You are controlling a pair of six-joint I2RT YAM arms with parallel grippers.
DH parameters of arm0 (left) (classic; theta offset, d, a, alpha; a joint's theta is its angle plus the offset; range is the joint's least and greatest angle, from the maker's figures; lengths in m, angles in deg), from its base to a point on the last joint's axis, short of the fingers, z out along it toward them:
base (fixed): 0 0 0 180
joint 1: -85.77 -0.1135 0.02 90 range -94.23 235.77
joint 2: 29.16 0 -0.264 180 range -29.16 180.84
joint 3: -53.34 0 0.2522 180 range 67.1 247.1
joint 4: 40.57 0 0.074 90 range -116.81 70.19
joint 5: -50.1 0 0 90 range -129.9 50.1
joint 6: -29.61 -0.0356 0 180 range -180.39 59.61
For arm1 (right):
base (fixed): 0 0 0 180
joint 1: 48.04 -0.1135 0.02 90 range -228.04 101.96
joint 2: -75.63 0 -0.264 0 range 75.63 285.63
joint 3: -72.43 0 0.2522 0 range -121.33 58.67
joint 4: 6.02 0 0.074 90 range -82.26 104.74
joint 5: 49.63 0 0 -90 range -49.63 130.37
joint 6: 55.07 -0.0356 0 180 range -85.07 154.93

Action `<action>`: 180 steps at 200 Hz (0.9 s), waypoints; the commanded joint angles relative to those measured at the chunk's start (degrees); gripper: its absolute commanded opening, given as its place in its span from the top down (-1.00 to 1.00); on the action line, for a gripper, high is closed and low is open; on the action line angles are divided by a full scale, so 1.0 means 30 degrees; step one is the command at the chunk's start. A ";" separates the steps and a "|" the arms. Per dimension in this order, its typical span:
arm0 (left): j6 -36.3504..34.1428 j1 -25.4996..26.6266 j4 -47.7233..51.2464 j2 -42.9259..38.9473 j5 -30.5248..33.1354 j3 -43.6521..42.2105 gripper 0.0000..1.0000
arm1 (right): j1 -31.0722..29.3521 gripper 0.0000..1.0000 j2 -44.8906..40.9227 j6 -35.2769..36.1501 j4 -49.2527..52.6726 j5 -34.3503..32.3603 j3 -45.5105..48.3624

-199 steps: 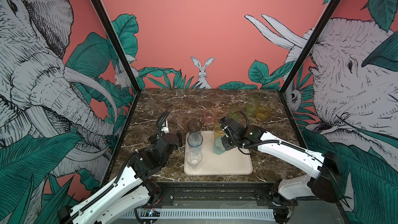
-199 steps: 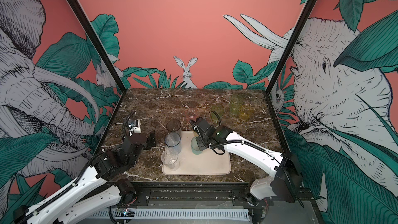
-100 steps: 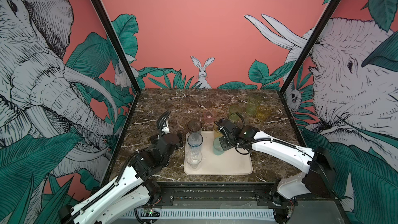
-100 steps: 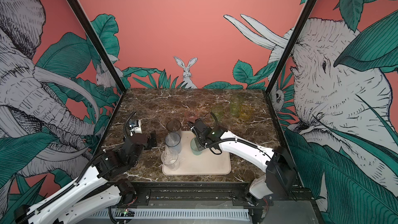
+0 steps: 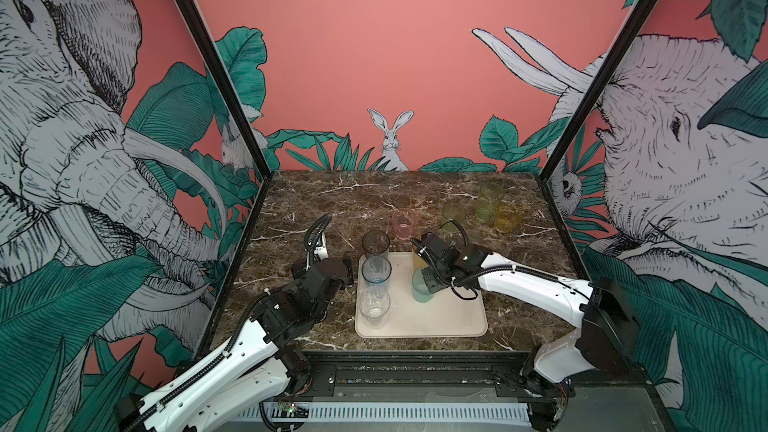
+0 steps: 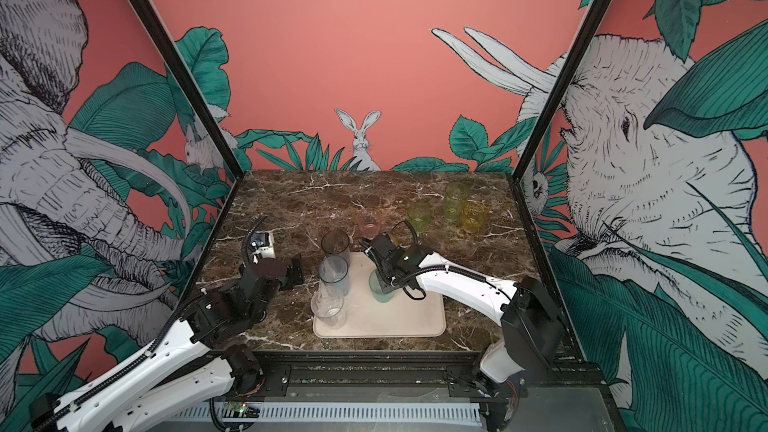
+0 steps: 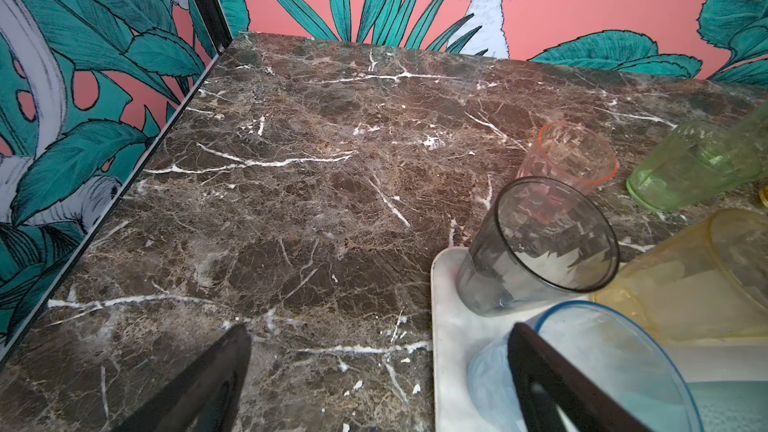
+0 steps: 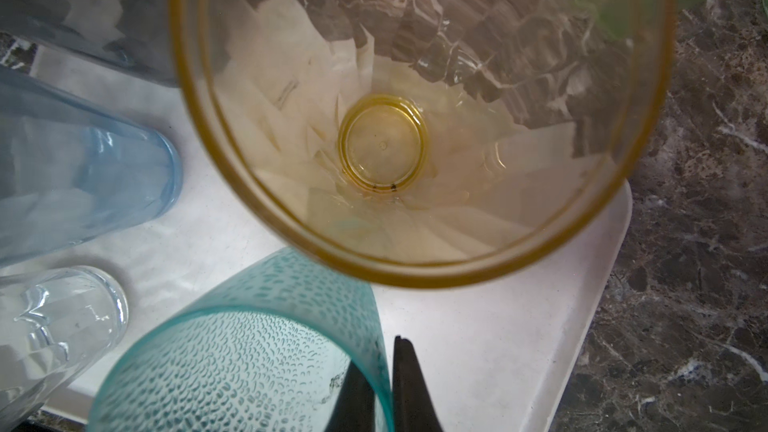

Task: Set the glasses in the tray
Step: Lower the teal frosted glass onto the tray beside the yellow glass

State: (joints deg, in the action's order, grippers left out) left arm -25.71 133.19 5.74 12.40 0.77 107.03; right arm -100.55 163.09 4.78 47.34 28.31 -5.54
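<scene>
The cream tray (image 5: 451,320) (image 6: 415,317) lies at the front middle of the table. Along its left side stand a smoky grey glass (image 5: 375,243), a blue glass (image 5: 376,270) and a clear glass (image 5: 374,305). A tall amber glass (image 8: 415,118) stands at its far edge. My right gripper (image 5: 428,280) (image 8: 384,384) is shut on the wall of the teal glass (image 5: 422,290) (image 8: 249,359), one finger inside and one outside, over the tray's middle. My left gripper (image 5: 322,268) (image 7: 380,367) is open and empty, over the marble left of the tray.
On the marble behind the tray stand a pink glass (image 5: 404,223), a short green glass (image 5: 453,214), a tall green glass (image 5: 489,200) and a short yellow glass (image 5: 507,216). Black frame posts and printed walls close in both sides.
My right arm has shifted a little left, and the teal glass has come slightly lower and nearer over the tray. The left arm has not moved.
</scene>
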 commanded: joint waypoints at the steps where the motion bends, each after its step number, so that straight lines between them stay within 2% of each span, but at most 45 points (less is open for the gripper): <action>1: 0.0307 -0.0131 -0.0247 -0.0079 0.0039 -0.0197 -0.95 | -0.0081 1.00 0.0194 -0.0437 -0.0312 -0.0573 0.0011; 105: 0.0328 -0.0132 -0.0276 -0.0085 0.0098 -0.0326 -0.95 | 0.0043 1.00 0.0526 -0.0701 -0.0285 -0.0875 -0.0211; 126: 0.0307 -0.0132 -0.0276 -0.0042 0.0097 -0.0314 -0.95 | 0.0119 0.92 0.0640 -0.0731 -0.0146 -0.0787 -0.0326; 157: 0.0310 -0.0131 -0.0301 -0.0025 0.0098 -0.0299 -0.95 | 0.0126 0.67 0.0642 -0.0789 -0.0082 -0.0719 -0.0379; 180: 0.0253 -0.0117 -0.0342 0.0029 0.0099 -0.0250 -0.95 | 0.0148 0.59 0.0583 -0.0764 -0.0017 -0.0664 -0.0502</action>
State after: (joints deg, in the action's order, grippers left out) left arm -25.63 133.19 5.55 12.42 0.77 106.63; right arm -100.42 164.19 3.20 46.16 27.26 -5.82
